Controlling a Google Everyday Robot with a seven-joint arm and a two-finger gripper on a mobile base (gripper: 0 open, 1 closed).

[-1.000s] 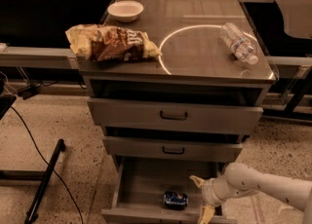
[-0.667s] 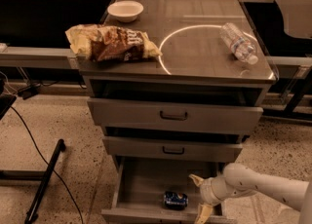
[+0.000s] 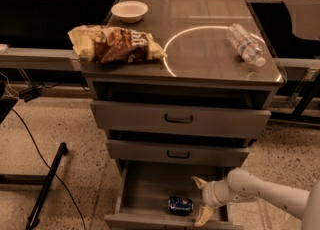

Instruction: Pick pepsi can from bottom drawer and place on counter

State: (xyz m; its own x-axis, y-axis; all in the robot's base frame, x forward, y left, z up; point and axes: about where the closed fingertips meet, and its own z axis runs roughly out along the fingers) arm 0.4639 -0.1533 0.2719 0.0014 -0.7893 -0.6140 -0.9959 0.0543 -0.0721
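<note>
The pepsi can (image 3: 180, 205) lies on its side in the open bottom drawer (image 3: 150, 184), near the drawer's front edge. My gripper (image 3: 201, 200) is inside the drawer just right of the can, with its two yellowish fingers (image 3: 204, 215) spread apart and nothing between them. The white arm reaches in from the lower right. The counter (image 3: 200, 54) above carries a thin white circle.
On the counter lie a brown snack bag (image 3: 116, 44), a white bowl (image 3: 129, 11) and a clear water bottle (image 3: 244, 44). The two upper drawers (image 3: 180, 119) stick out partly above the bottom one. A black cable and stand leg (image 3: 46, 184) lie on the floor at left.
</note>
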